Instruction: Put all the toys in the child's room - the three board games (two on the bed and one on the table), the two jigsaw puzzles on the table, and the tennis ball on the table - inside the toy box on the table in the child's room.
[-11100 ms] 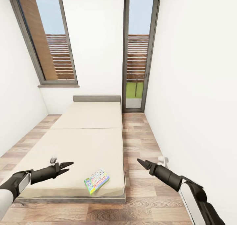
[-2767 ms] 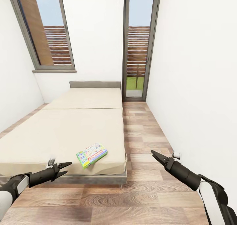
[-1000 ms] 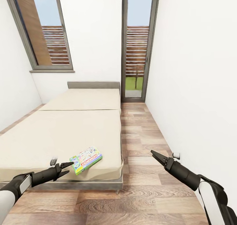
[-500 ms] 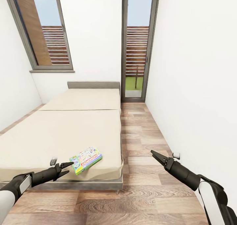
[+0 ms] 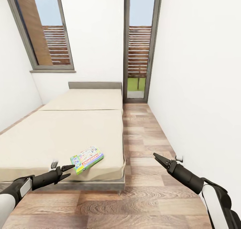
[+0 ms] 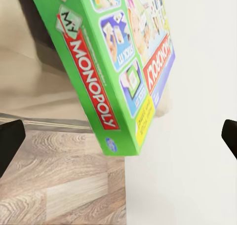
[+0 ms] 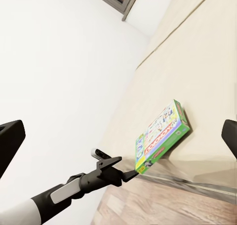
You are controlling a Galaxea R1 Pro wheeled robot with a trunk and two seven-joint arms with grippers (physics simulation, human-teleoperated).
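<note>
Reaching for the Monopoly game (image 5: 86,159) near the bed's (image 5: 83,128) foot corner.

Left gripper (image 5: 68,171) spread just beside the box, not touching; right gripper (image 5: 158,158) spread, empty, over the floor (image 5: 147,202). Judging by this, the game awaits pickup.

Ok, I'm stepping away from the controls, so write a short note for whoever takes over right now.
Left gripper: open, empty, tips right at the near corner of the Monopoly board game; contact can't be confirmed.
Right gripper: open, empty, over the wood floor beside the bed.
The game lies flat near the bed's foot corner.
Done: nothing gripped here.
Left: grasp this game and carry it to the toy box.
</note>
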